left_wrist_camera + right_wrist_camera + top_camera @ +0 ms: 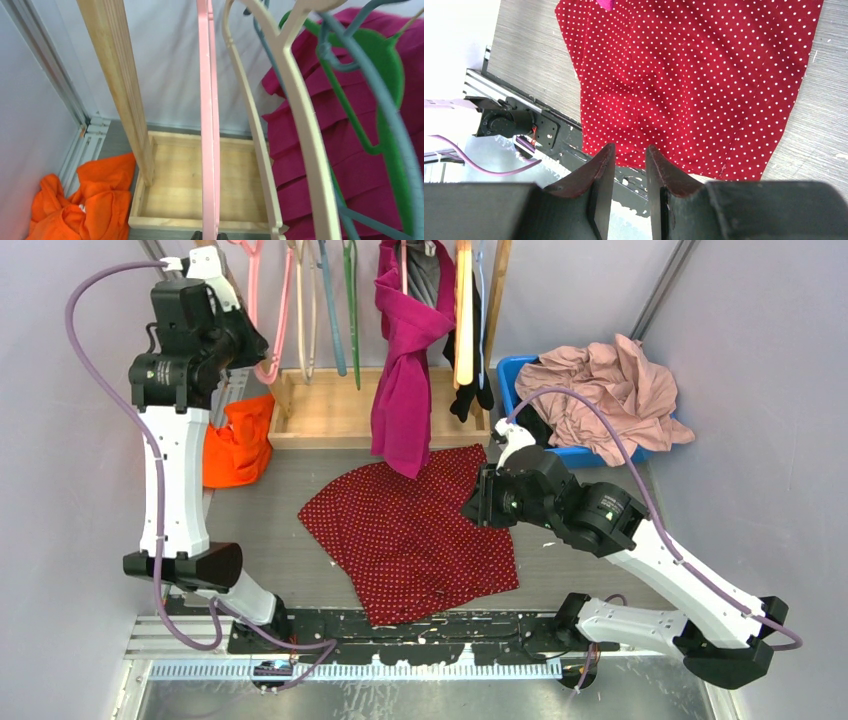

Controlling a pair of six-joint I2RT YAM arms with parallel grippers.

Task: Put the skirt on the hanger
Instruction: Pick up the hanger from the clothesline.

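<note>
While left gripper (209, 235) clamps pink hanger (207, 125), skirt (684, 75) lies on counter (270, 530).
Right gripper (628, 170) apart, empty; next, likely grasp skirt.

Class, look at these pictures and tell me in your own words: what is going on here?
Two robot arms are working on hanging a skirt. The left end effector is up at the wooden rack, shut on the pink hanger, which sits among other hangers. The dark red dotted skirt lies spread on the table, not yet picked up. The right end effector hovers over the skirt's right edge, jaws a little apart with nothing between them.
</note>
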